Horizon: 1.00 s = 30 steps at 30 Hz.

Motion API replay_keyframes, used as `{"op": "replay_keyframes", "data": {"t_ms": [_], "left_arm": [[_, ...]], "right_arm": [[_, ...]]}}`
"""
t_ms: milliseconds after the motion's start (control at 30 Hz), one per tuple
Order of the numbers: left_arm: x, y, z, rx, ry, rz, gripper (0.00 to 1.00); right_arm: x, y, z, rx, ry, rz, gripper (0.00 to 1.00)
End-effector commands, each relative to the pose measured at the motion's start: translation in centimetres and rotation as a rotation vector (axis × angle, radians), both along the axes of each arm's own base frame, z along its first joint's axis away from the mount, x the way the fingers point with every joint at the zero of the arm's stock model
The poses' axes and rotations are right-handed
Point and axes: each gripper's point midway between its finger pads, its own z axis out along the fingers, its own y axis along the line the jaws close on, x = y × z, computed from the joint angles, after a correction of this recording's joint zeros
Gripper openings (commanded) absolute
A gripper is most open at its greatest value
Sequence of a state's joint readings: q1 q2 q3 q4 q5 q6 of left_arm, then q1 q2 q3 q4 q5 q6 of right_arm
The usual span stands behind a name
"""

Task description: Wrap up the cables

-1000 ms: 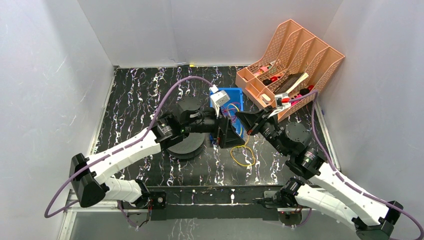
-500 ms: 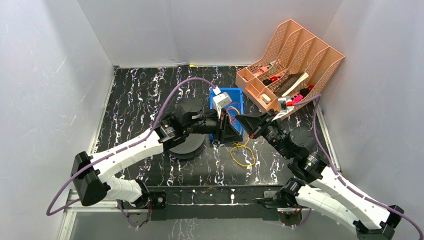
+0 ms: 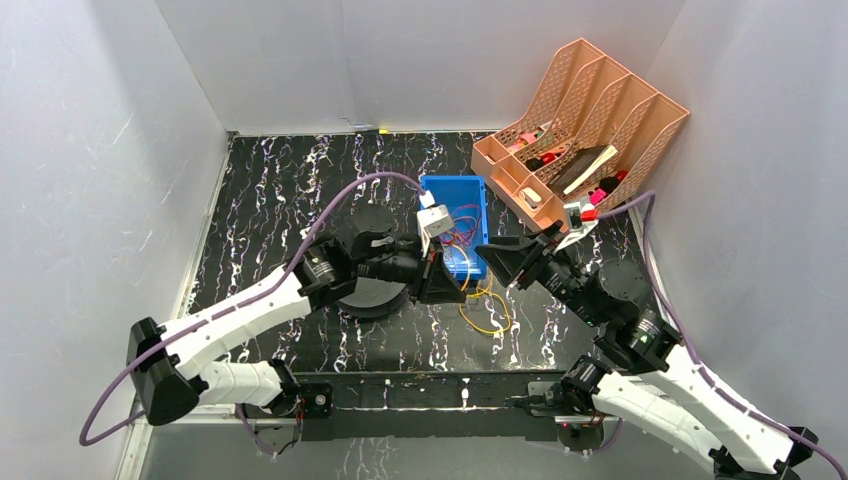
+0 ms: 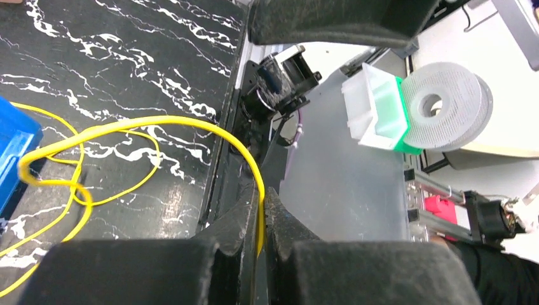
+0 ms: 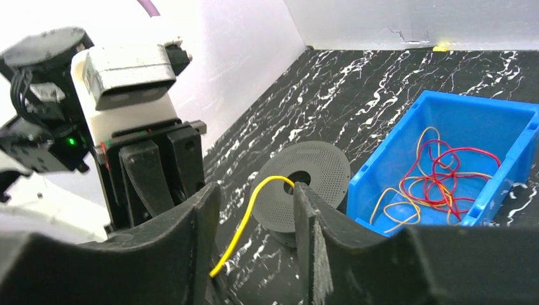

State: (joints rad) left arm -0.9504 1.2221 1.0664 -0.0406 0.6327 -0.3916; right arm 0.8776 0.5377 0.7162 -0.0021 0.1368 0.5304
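Note:
My left gripper (image 4: 262, 203) is shut on a thin yellow cable (image 4: 159, 124), which arcs out from the pinch and falls in loops onto the black marbled table. In the top view that gripper (image 3: 452, 285) sits just in front of the blue bin, with the yellow loops (image 3: 486, 315) lying beside it. My right gripper (image 5: 254, 206) is open; the short free end of the yellow cable (image 5: 254, 203) passes loosely between its fingers. In the top view it (image 3: 488, 255) faces the left gripper. More red and yellow cables (image 5: 445, 175) lie tangled in the bin.
The blue bin (image 3: 482, 195) stands at mid table. A grey perforated spool (image 5: 318, 165) lies flat to its left, partly under the left arm (image 3: 375, 295). A pink slotted file rack (image 3: 590, 110) holding small items fills the back right corner. White walls close in on three sides.
The left gripper has closed on the yellow cable and drawn back toward the near edge. The right gripper has opened, letting go of the cable.

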Motion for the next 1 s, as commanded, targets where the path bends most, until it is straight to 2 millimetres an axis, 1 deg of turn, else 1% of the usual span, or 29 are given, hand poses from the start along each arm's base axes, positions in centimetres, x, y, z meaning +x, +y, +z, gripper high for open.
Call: {"op": "replay_keyframes", "data": {"t_ms": [0, 67, 100, 167, 233, 333, 467, 633, 767, 967], "left_arm": [[-2.4, 2.8, -0.4, 0.046, -0.040, -0.084, 0.00], [-3.2, 3.6, -0.9, 0.067, -0.044, -0.112, 0.00], [-4.8, 4.9, -1.3, 0.091, -0.027, -0.179, 0.00], [-5.9, 5.7, -1.4, 0.099, -0.016, -0.223, 0.00], [-7.2, 6.5, -1.2, 0.090, -0.002, -0.276, 0.00], [-9.0, 7.5, -0.5, 0.052, 0.021, -0.354, 0.00], [-11.0, 8.6, 0.6, 0.007, 0.060, -0.442, 0.00], [-12.1, 9.4, 0.8, -0.011, 0.086, -0.487, 0.00], [-12.4, 9.6, 0.8, -0.013, 0.101, -0.503, 0.00], [-12.4, 9.7, 0.8, -0.015, 0.095, -0.499, 0.00]], "right_arm": [[-2.3, 0.0, 1.4, -0.149, -0.135, 0.123, 0.57], [-3.3, 0.2, 1.3, -0.223, -0.172, 0.186, 0.60], [-5.2, 1.0, 0.6, -0.312, -0.233, 0.331, 0.62], [-6.5, 1.4, 0.5, -0.361, -0.305, 0.427, 0.62], [-7.4, 1.7, 0.6, -0.382, -0.395, 0.488, 0.63], [-8.9, 2.4, 0.5, -0.395, -0.569, 0.597, 0.68], [-10.0, 3.6, 0.5, -0.418, -0.783, 0.711, 0.71], [-11.7, 5.2, 0.7, -0.387, -0.968, 0.896, 0.72], [-12.3, 6.5, 0.4, -0.363, -1.028, 1.030, 0.70], [-13.1, 7.3, 0.2, -0.305, -1.083, 1.140, 0.66]]}}
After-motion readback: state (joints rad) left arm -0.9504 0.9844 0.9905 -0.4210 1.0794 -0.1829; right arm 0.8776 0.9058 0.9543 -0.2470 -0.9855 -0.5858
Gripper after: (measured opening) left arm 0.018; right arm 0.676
